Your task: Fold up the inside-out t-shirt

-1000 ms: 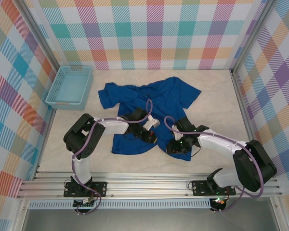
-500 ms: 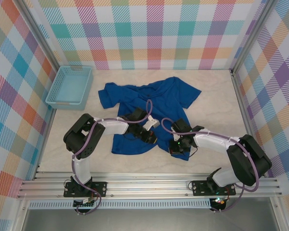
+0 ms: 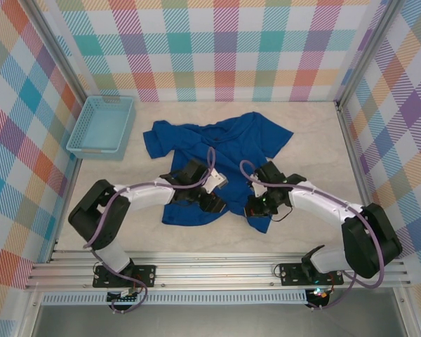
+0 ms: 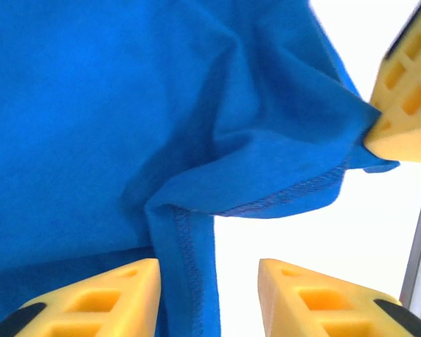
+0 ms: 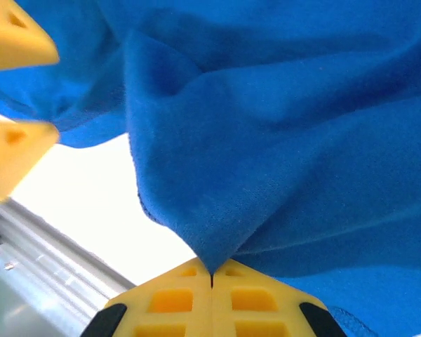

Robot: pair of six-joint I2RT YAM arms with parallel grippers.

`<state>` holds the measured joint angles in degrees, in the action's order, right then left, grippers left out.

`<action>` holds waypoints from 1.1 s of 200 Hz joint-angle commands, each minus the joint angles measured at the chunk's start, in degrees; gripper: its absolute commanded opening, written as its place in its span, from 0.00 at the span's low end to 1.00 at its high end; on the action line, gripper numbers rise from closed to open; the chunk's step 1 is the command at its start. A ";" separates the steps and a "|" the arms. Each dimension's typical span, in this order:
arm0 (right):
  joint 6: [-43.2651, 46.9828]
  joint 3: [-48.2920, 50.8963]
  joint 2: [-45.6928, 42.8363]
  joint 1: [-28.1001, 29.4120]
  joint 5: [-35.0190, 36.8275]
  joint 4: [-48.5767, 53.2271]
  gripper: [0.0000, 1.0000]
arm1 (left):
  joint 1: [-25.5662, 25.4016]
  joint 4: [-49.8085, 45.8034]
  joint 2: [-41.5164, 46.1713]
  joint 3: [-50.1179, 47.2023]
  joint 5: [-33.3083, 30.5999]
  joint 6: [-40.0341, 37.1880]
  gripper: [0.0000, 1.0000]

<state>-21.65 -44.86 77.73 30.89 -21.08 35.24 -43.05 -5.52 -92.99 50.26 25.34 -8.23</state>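
The inside-out t-shirt (image 3: 210,144) is royal blue and lies spread on the table's middle, its collar toward the far side. My left gripper (image 3: 216,202) sits at the near hem and stands open. In the left wrist view the stitched hem (image 4: 189,281) hangs between its fingers (image 4: 112,295), close to the left one. My right gripper (image 3: 256,208) is just to the right, at the shirt's near right corner. Its fingers (image 5: 175,302) are shut on a pinched fold of blue cloth (image 5: 266,161) that rises from the jaws. No print shows.
A light blue mesh basket (image 3: 102,125) stands at the far left beside the wall. Checked walls close in three sides, and an aluminium rail (image 3: 217,267) runs along the near edge. Bare table (image 3: 316,140) lies right of the shirt. The two grippers are close together.
The left arm's elbow has swung out to the left and lower, with its gripper staying at the hem. The right gripper has shifted slightly farther up the table with the cloth.
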 commanded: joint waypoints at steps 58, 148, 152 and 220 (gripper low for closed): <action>2.01 -3.13 -0.54 -11.51 -16.61 3.90 0.01 | -6.39 2.86 5.51 -4.49 -13.11 -10.11 0.53; -6.38 -1.31 1.94 -21.78 -25.36 -6.90 0.02 | -11.74 -2.62 -1.55 -0.56 -29.55 -16.02 0.56; -6.39 -1.28 2.21 -21.76 -25.34 -6.97 0.02 | -11.84 -2.53 -1.78 -0.38 -30.68 -16.11 0.56; -1.72 -2.12 5.05 -21.80 -18.40 -3.74 0.03 | -11.41 0.85 0.83 -0.12 -31.79 -14.95 0.29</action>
<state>-25.96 -46.35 82.00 9.32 -41.89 30.09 -54.35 -6.48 -94.65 48.77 -7.18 -23.83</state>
